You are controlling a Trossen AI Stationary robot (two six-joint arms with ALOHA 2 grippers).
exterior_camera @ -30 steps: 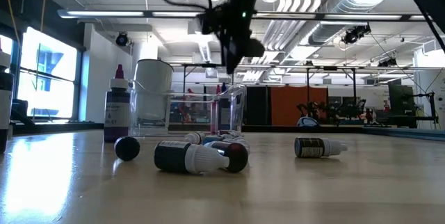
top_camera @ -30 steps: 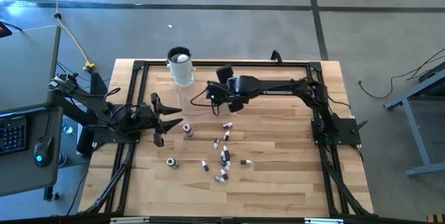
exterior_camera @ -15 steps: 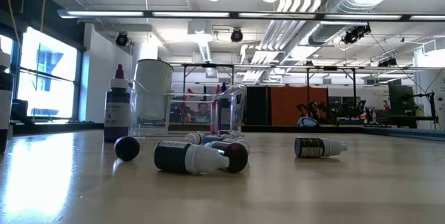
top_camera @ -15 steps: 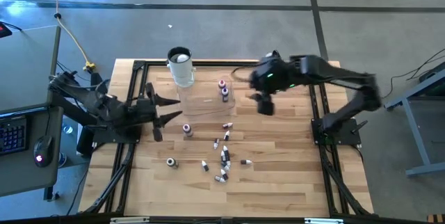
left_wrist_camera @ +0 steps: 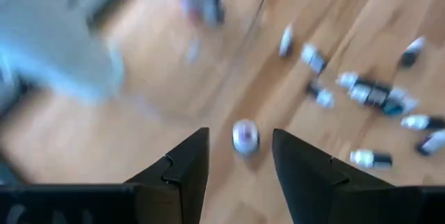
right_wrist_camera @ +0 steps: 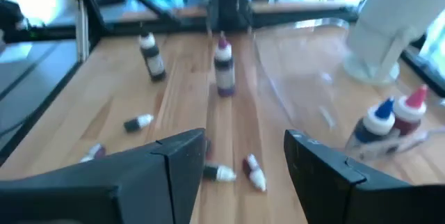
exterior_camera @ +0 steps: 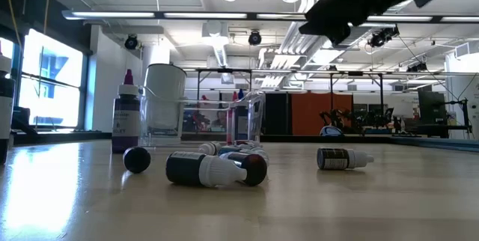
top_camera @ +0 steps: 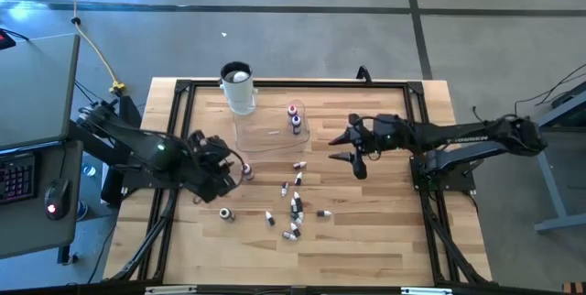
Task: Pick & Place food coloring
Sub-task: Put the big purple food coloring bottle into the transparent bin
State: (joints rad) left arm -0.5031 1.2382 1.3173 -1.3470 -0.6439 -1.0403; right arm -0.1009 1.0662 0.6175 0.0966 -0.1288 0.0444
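- Right tool [top_camera: 351,151] is pulling back from over the tray [top_camera: 252,139] toward the right side of the counter [top_camera: 385,231]; left tool [top_camera: 229,169] is moving in toward the upright bottle [top_camera: 246,170] just in front of the tray.
- Step in hand, my read: left arm lining up a grab on that standing bottle.
- To do it well: centre the bottle between the fingers [left_wrist_camera: 182,170], come down straight, close low on the body so it doesn't tip.
- Left tool is open, fingers apart, holding nothing; the bottle cap [left_wrist_camera: 245,137] is still well below the fingertips, not touched yet.
- Right tool is open too, empty, hovering above the counter.
- Two bottles [top_camera: 294,118] are standing in the tray; another stands toward the front left; the small bottles [top_camera: 295,208] are lying scattered mid-counter, near the standing ones.
- White cup [top_camera: 238,87] is standing behind the tray.
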